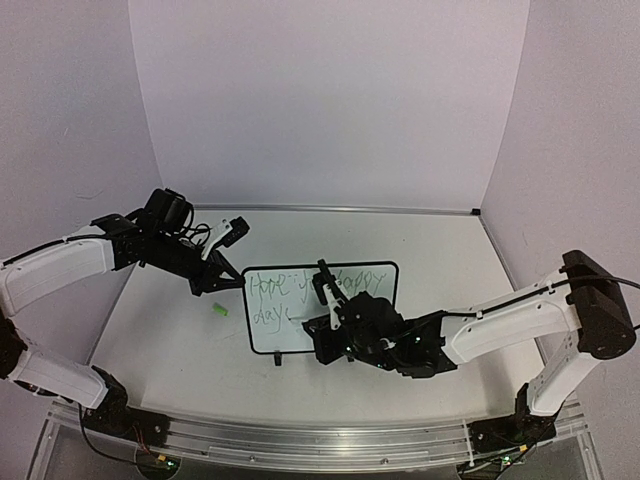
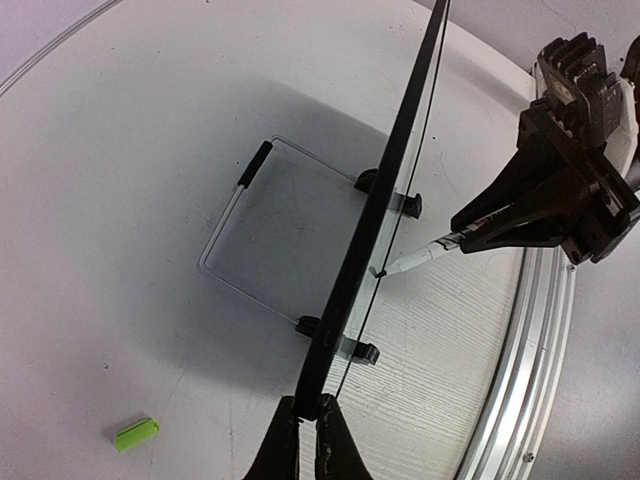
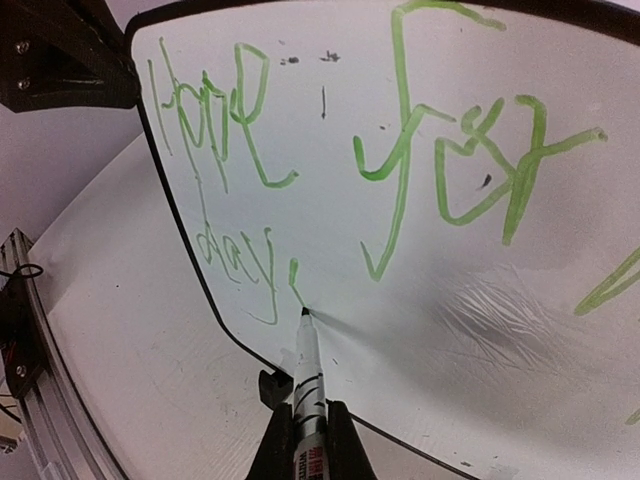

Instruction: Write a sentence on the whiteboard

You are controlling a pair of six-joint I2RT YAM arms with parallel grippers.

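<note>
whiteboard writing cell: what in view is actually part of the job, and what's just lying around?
Part of the job:
- whiteboard, its edge gripped in the left jaws
- green sentence on the board
- marker in the right jaws, tip at the board

Lying about:
- small green cap on the table, apart from the board
- aluminium rail along the table's near edge

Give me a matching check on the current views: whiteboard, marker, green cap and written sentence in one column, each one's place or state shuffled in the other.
Things:
1. whiteboard
2. marker
3. green cap
4. sentence

Places or states:
A. lying loose on the table
B. edge clamped in the left jaws
C. green handwriting in two lines
D. held in the right jaws, tip on the board

Pairs: 1-B, 2-D, 3-A, 4-C
</note>
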